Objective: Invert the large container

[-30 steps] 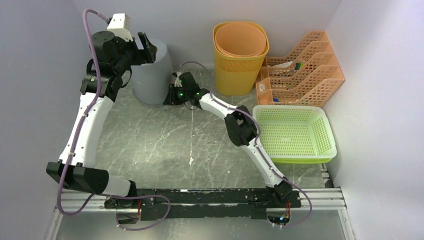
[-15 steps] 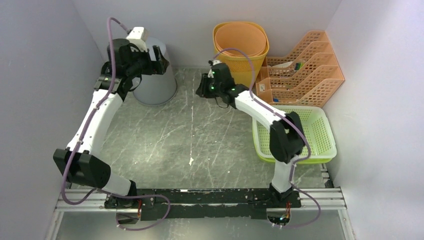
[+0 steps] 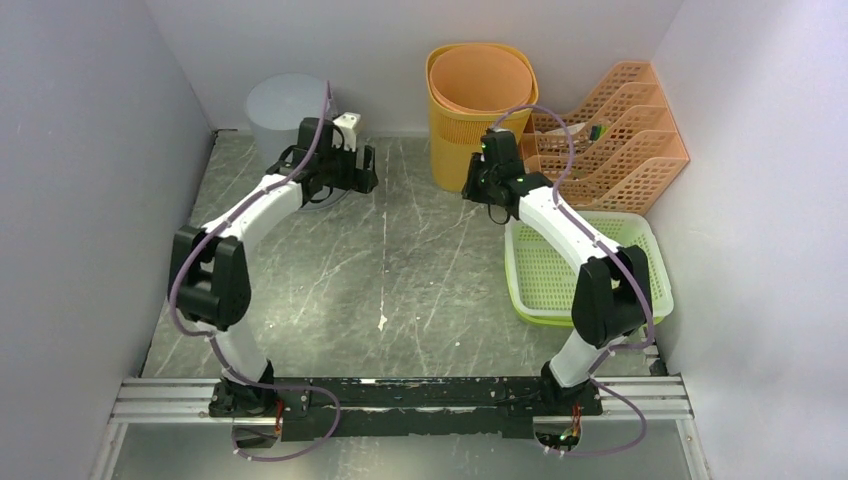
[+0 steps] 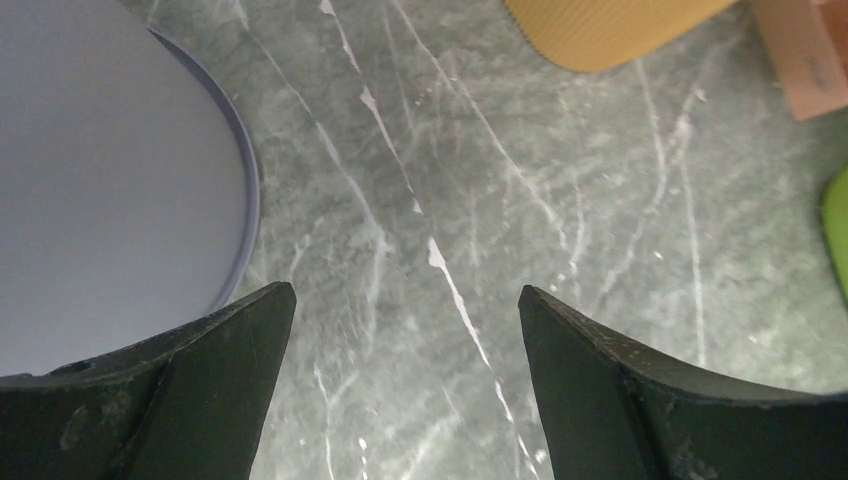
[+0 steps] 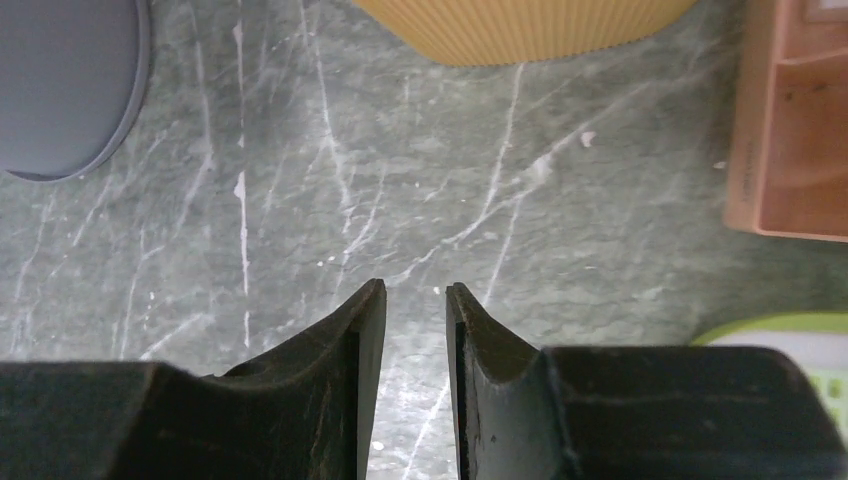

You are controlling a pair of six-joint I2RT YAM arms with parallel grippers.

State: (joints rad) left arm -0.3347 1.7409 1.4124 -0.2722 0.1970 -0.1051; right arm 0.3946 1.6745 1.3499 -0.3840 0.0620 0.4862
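The grey bin [image 3: 277, 108] stands in the far left corner of the table [image 3: 400, 290], close to the back wall. Its top shows as a flat, pale disc, so as far as we can tell the closed end faces up. In the left wrist view we see its wide rim lying on the marbled surface, off to the left of the fingers.

The left gripper [image 4: 405, 310] hangs just to the right of the bin and does not touch it. Its jaws are spread wide, and only bare table shows between them. The right gripper [image 5: 415, 300] hovers over the table in front of the yellow basket [image 3: 482, 115], well apart from the bin. Its jaws are drawn almost together, with a thin slit left between them, and they pinch nothing.

The yellow basket stands upright against the back wall with its mouth open to us. To its right sits the orange file rack [image 3: 600, 140]. In front of the rack, the green tray [image 3: 640, 270] lies flat on the table, partly under the right arm.
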